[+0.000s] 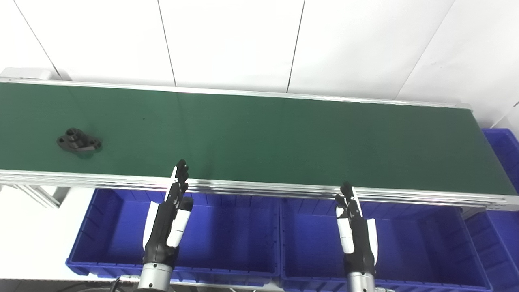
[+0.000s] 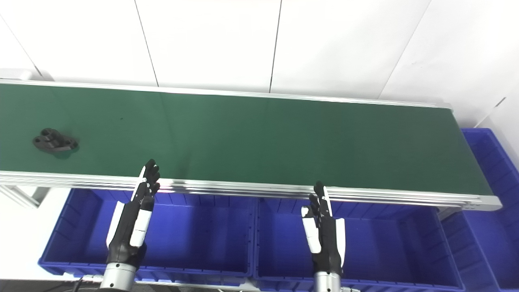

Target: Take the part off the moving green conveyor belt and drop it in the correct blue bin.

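One black part [image 1: 78,144] lies near the belt's [image 1: 284,138] left end, long axis along it. My left hand [image 1: 168,219] is nearer; both it and my right hand [image 1: 357,227] hold nothing, fingers extended.

The conveyor belt [image 1: 259,134] runs off the left edge; a third blue bin [image 1: 505,170] (far right) is cropped, perhaps half visible.
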{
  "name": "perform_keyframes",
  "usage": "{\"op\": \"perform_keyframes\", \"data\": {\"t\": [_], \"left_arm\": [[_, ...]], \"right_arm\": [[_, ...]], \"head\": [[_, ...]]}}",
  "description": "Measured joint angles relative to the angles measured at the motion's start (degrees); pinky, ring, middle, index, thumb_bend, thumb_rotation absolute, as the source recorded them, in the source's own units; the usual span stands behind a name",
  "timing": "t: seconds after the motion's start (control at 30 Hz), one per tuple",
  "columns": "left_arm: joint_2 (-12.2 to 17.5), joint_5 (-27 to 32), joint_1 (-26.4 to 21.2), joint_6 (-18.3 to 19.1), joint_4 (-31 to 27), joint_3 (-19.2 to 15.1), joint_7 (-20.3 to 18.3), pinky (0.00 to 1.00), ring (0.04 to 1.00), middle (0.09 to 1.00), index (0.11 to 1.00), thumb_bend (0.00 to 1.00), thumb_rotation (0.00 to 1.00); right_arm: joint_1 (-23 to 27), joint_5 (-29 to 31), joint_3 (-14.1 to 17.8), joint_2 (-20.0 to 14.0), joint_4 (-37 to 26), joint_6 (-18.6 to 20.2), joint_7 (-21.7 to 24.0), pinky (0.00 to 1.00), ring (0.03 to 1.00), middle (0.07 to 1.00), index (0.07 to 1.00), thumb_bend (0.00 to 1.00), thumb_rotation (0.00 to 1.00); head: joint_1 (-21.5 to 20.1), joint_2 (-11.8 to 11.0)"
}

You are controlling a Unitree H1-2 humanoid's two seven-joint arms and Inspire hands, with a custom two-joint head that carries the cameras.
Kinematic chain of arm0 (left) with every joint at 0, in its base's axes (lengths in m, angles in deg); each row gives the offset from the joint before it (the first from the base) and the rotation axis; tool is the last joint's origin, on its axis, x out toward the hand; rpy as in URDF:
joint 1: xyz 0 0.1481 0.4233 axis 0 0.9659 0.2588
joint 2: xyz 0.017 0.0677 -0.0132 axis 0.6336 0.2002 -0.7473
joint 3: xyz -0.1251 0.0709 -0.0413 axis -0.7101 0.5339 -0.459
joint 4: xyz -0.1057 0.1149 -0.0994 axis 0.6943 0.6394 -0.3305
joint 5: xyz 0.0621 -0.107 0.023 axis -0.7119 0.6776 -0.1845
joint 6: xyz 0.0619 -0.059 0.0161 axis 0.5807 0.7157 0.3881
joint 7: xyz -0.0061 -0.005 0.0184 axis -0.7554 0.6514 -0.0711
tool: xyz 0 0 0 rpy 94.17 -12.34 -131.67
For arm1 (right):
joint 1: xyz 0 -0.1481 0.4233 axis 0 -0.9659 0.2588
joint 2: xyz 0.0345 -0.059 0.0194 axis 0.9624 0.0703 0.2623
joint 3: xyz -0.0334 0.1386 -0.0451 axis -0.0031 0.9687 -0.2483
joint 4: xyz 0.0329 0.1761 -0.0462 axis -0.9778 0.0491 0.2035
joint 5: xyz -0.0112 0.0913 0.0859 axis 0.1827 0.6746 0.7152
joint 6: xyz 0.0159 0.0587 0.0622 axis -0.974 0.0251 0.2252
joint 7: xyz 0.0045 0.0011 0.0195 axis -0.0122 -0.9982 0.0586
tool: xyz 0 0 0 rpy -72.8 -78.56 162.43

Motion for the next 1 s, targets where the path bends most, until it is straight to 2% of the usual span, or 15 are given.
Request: {"op": "perform_keyframes", "data": {"t": [0.8,1.0], "left_arm": [[-0.12,-1.96,0.12,0.06,0.31,0.38,-0.01,1.00,1.000,1.000,1.000,0.62,1.00],[-0.12,-1.31,2.47,1.08,-0.43,1.34,-0.96,1.00,1.000,1.000,1.000,0.65,1.00]], "right_arm": [[-0.02,0.89,-0.47,-1.06,0.47,-0.07,0.51,0.88,0.915,0.950,0.964,0.87,1.00],[-0.18,0.97,-1.11,-1.68,0.47,-1.37,1.01,0.88,0.910,0.950,0.960,0.91,1.00]], "head": [[0.97,-0.26],[1.06,-0.35]]}}
